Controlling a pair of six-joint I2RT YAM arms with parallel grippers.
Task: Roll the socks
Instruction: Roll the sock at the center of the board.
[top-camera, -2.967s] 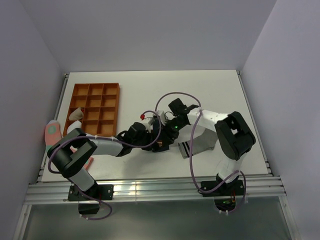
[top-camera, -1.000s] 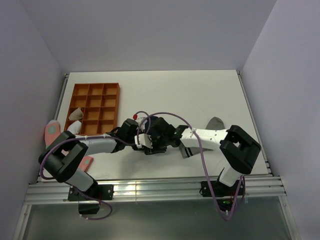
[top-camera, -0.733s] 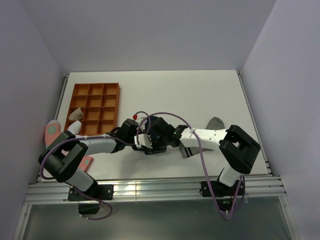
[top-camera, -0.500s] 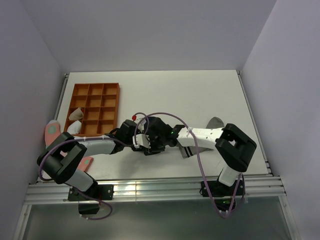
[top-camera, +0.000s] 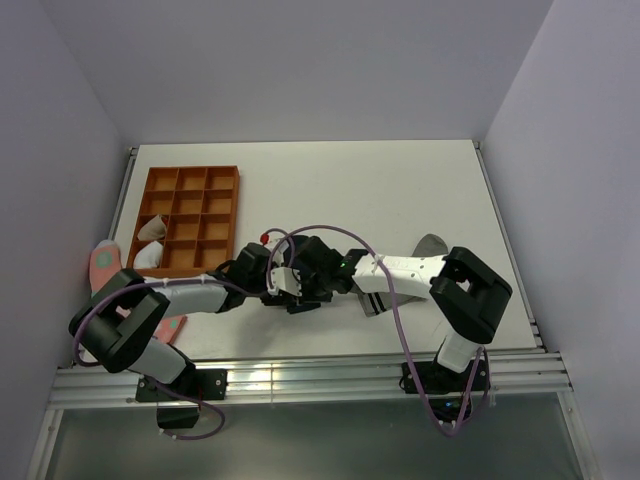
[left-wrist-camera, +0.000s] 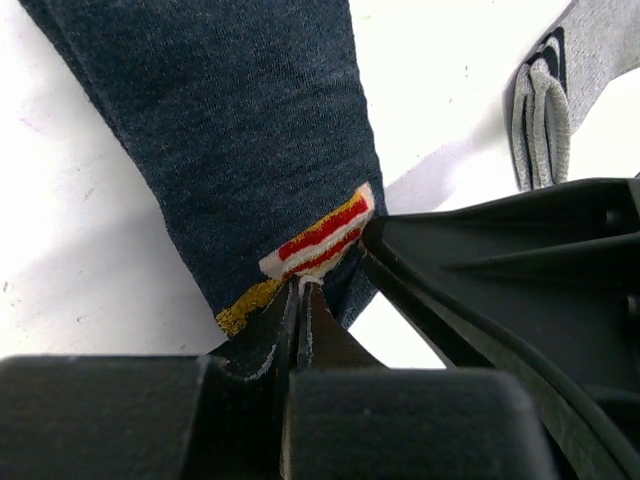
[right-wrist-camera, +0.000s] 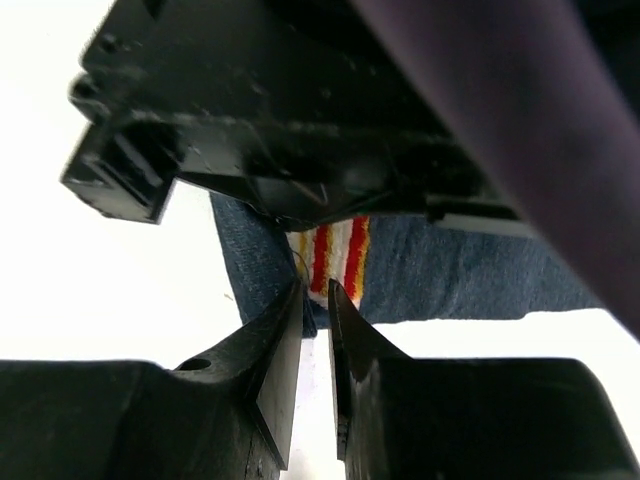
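While the left hand (left-wrist-camera: 302, 292) pinches the knit navy sock (left-wrist-camera: 230, 120) at its striped patch (left-wrist-camera: 320, 235), the crowding right hand (right-wrist-camera: 315, 298) stands nearly closed, grip unclear.

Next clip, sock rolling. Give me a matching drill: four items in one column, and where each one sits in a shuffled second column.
Items:
1. navy sock
2. grey sock
3. pink sock
4. pale bundles

Places:
A. in the orange tray
B. pinched by the left gripper next to its red-striped patch
C. outside the tray, to its left
D. partly hidden under the right arm

Pairs: 1-B, 2-D, 3-C, 4-A
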